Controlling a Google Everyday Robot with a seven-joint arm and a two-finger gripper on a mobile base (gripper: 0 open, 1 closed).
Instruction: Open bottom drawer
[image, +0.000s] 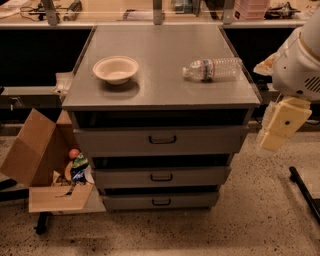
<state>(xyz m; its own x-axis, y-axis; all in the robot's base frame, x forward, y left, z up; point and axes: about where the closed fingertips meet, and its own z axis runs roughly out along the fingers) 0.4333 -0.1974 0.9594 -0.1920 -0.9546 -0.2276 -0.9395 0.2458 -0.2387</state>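
A grey metal cabinet (160, 150) is seen at frame centre, standing on a speckled floor (250, 225). Its flat worktop (160, 90) fills the upper middle of the frame. A white robot arm (300, 60) is seen at the right edge, level with the worktop. A cardboard box (30, 150) is placed at lower left, just beside the cabinet, flaps open, with mixed small items inside. Three drawers are stacked in the cabinet front: the top drawer (120, 141), the middle drawer (125, 176), and the bottom drawer (130, 201), found lowest, at bottom centre of the frame, just above the floor. A dark gap is seen above each drawer front. The gripper (272, 135), cream-coloured, is hung below the arm at the right of the frame, right of the top drawer, well apart from the bottom drawer. The gripper is wide open; nothing is seen held. A clear plastic bottle (212, 69) is laid on its side at the worktop's right. A pale bowl (115, 69) is set upright at the worktop's left. A small dark handle (161, 202) is centred on the bottom drawer, untouched.
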